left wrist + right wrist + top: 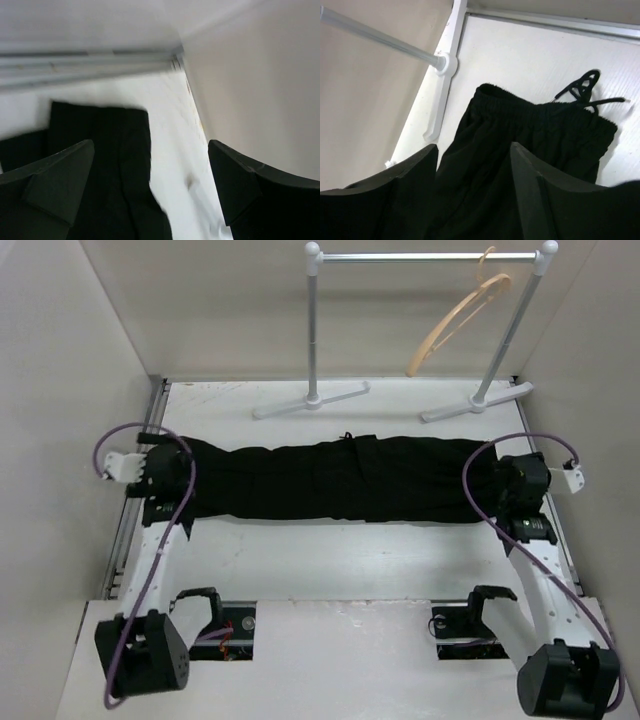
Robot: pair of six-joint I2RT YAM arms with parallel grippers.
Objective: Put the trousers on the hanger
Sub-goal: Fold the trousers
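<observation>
The black trousers (330, 480) lie stretched out left to right across the white table. My left gripper (155, 475) is at their left end. In the left wrist view it (150, 175) is wide open, with the fabric (110, 165) reaching from under the left finger into the gap and bare table by the right finger. My right gripper (512, 485) is at the right end. In the right wrist view it (474, 170) is partly open over bunched fabric (520, 130), with the waistband and drawstring (582, 90) beyond the fingertips. The tan wooden hanger (455, 325) hangs on the rail at the back right.
The white garment rail (420, 257) stands at the back on two feet (310, 400); one foot shows in the right wrist view (442, 75). Beige walls close in the table on the left, right and back. Purple cables loop beside both wrists.
</observation>
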